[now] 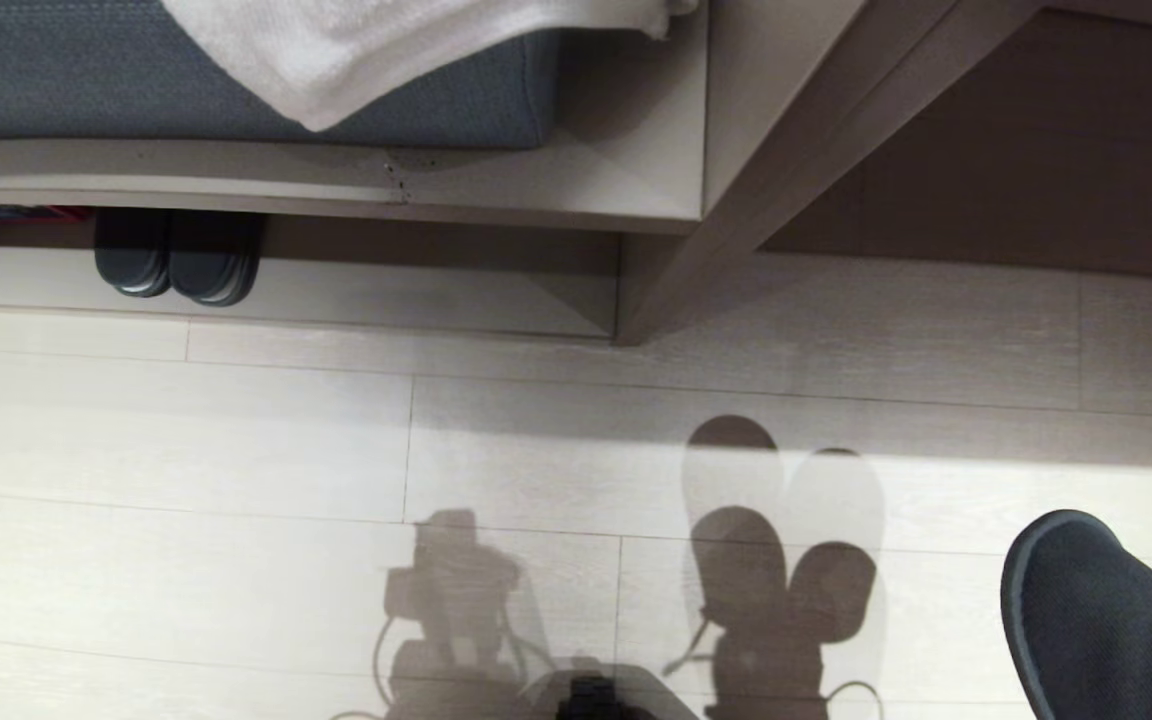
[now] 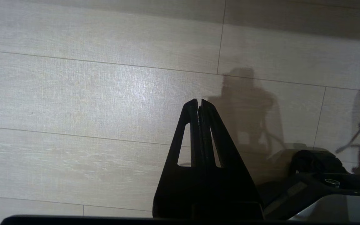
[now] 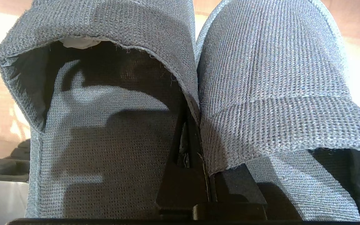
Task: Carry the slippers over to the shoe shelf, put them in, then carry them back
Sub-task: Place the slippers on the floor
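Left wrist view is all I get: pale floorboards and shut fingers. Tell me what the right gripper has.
Observer: The right gripper is shut on the adjoining inner edges of the pair of grey-blue knitted fabric slippers, holding both together.
Operator: Give me the shelf's place.
Observer: In the head view, the low pale beige wooden shoe shelf lies ahead, to the robot's left, under a bench with a grey-blue cushion.
Operator: Report what is in it.
Observer: Another pair of dark slippers with paler tips stands near its left end.
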You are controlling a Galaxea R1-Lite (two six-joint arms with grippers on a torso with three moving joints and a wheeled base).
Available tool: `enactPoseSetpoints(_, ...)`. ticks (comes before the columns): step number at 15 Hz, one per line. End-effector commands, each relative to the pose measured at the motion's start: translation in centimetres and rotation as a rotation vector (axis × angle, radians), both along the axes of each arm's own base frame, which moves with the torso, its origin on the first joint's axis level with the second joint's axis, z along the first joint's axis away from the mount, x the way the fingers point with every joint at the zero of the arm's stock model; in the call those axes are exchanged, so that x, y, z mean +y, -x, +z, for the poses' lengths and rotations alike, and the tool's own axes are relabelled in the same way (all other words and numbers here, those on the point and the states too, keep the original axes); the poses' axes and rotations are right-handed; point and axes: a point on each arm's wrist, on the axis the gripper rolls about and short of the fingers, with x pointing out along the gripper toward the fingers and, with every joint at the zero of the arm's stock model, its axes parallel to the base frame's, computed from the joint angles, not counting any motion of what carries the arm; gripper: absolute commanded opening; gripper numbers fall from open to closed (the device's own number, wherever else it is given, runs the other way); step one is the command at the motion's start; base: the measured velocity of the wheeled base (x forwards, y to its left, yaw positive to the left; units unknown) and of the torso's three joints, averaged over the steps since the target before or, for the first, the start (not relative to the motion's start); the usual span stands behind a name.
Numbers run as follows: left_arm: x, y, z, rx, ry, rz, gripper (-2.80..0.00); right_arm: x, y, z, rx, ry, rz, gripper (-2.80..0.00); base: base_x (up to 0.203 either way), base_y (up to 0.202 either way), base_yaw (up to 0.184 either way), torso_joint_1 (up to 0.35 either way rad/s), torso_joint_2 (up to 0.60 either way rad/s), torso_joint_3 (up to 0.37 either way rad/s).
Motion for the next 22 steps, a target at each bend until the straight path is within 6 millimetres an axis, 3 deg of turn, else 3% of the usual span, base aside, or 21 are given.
enactPoseSetpoints(1,0.0,0.0,0.0,0.000,0.001,0.002,-2.80,0.0,0.0,0.0,0.002,0.001,0.000,-2.80,0.000,0.000,0.000,0.002,-0.01,-0.198)
enactPoseSetpoints(10,0.0,0.0,0.0,-0.003,0.005,0.000,-2.80,0.0,0.0,0.0,0.001,-0.001,0.000,-2.80,0.000,0.000,0.000,0.004,0.00,-0.195)
enactPoseSetpoints(16,0.0,0.0,0.0,-0.002,0.005,0.000,-2.80,0.0,0.0,0.0,0.004,-0.004,0.000,-2.80,0.000,0.000,0.000,0.000,0.00,-0.045)
enactPoseSetpoints(19,0.0,0.0,0.0,-0.002,0.005,0.000,-2.80,0.1,0.1,2.1,-0.034,0.007,0.021,-2.80,0.000,0.000,0.000,0.000,0.00,0.000)
enactPoseSetpoints(22,0.0,0.0,0.0,-0.002,0.005,0.000,-2.80,0.1,-1.9,5.7,0.031,-0.005,0.058,-2.80,0.000,0.000,0.000,0.000,0.00,0.000)
